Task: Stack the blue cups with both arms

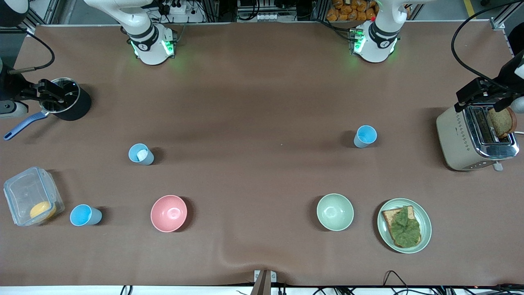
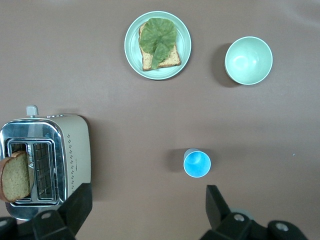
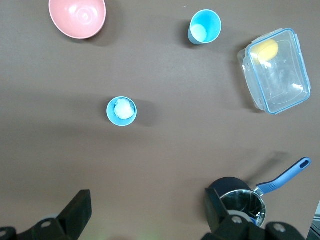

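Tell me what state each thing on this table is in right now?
Blue cups: upright, apart, unstacked.
Pink bowl: upright, empty.
Pale green bowl: upright, empty.
Plate: holds bread topped with lettuce.
Toaster: bread slice sticking out.
Clear box: holds something yellow.
Pot: upright.
Left gripper: open, empty.
Right gripper: open, empty.

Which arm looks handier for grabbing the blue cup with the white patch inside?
The right arm. That cup lies toward its end of the table, and its open end effector looks down on it. The left end effector, also open, is over the toaster end.
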Action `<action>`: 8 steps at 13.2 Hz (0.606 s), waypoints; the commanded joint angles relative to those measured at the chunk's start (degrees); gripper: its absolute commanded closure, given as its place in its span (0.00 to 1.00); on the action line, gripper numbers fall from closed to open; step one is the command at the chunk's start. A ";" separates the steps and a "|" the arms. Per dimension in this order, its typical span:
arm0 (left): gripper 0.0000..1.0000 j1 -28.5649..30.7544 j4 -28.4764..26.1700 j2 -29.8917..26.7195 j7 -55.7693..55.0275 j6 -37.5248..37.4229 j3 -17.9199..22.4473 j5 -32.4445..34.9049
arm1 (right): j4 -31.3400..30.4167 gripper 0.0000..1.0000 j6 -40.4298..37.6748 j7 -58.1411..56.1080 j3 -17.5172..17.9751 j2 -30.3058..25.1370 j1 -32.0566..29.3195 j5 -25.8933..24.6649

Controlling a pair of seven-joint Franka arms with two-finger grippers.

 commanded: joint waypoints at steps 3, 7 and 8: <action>0.00 0.11 0.95 1.52 0.22 2.21 -0.32 -0.32 | 0.61 0.00 -0.96 0.20 -0.36 -0.18 0.62 0.36; 0.00 0.20 0.68 1.53 0.22 2.13 -0.23 -0.33 | 0.52 0.00 -1.05 0.29 -0.36 -0.18 0.88 0.36; 0.00 0.02 0.86 1.70 0.31 2.22 -0.32 -0.33 | 0.43 0.00 -1.05 0.37 -0.36 -0.18 0.88 0.36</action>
